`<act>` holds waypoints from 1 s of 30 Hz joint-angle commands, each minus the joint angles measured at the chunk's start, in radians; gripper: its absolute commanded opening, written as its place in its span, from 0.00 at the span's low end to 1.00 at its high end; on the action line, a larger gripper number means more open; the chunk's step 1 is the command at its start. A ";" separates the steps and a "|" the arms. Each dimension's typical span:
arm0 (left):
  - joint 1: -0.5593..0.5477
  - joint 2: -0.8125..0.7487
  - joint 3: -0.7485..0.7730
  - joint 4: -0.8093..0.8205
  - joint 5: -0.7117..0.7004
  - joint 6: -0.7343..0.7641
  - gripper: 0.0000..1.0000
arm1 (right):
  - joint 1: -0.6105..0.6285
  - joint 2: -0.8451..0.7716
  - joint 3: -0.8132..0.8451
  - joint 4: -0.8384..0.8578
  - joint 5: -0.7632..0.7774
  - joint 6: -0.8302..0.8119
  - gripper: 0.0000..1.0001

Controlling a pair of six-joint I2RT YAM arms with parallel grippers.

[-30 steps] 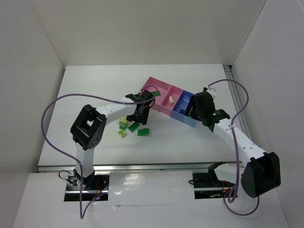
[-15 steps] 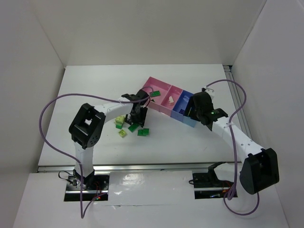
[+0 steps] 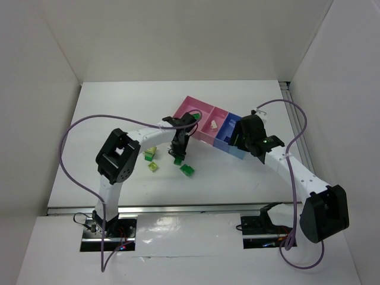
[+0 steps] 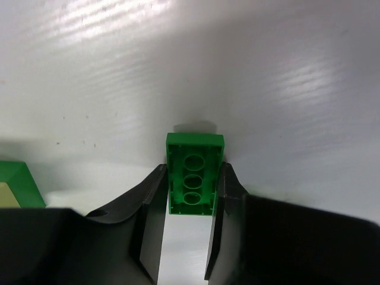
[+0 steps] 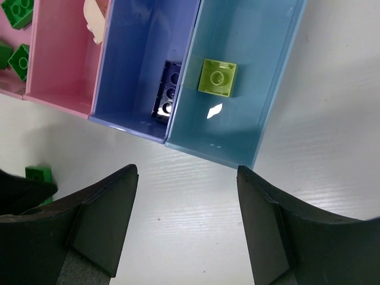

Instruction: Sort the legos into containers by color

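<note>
My left gripper (image 3: 178,152) is shut on a dark green lego (image 4: 193,174), gripped by its long sides with its hollow underside toward the wrist camera, low over the white table. Another green lego (image 3: 187,170) lies just to its right. Yellow-green legos (image 3: 154,167) and a small green one lie to its left. The joined containers (image 3: 221,142) stand behind. The wide pink bin (image 5: 9,89) holds green legos (image 5: 21,59). The narrow pink bin holds a beige lego (image 5: 92,21), the blue bin a dark blue lego (image 5: 168,89), the light blue bin a yellow-green lego (image 5: 217,77). My right gripper (image 5: 187,202) is open and empty, above the blue bins.
White walls enclose the table on the left, back and right. A metal rail runs along the near edge (image 3: 178,209). Purple cables loop over both arms. A green lego (image 5: 38,174) shows at the left edge of the right wrist view.
My left gripper swung left, then right and toward the near edge, and closed on a green lego. The other green lego shifted right. The right arm barely moved.
</note>
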 commanded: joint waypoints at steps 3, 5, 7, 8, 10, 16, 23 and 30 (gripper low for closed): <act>0.003 0.065 0.180 -0.069 -0.031 0.017 0.30 | 0.012 0.000 0.018 0.036 0.008 -0.005 0.75; 0.012 0.065 0.286 -0.100 -0.031 0.017 0.30 | 0.012 0.000 0.018 0.036 0.018 -0.005 0.75; 0.023 0.065 0.351 -0.100 -0.031 0.026 0.30 | 0.012 -0.010 0.018 0.036 0.018 -0.005 0.75; 0.032 0.077 0.417 -0.109 -0.031 0.035 0.30 | 0.012 -0.010 0.018 0.036 0.018 -0.005 0.75; 0.043 0.103 0.488 -0.109 -0.031 0.045 0.30 | 0.012 -0.010 0.018 0.027 0.027 -0.005 0.75; 0.086 0.238 0.775 -0.120 -0.042 0.054 0.30 | 0.012 -0.019 0.027 0.007 0.036 -0.005 0.76; 0.141 0.357 0.948 -0.082 0.055 0.043 0.81 | 0.012 -0.040 0.027 -0.035 0.059 -0.005 0.76; 0.040 0.032 0.598 -0.028 -0.072 0.031 0.68 | 0.021 -0.060 0.006 -0.026 0.050 0.004 0.76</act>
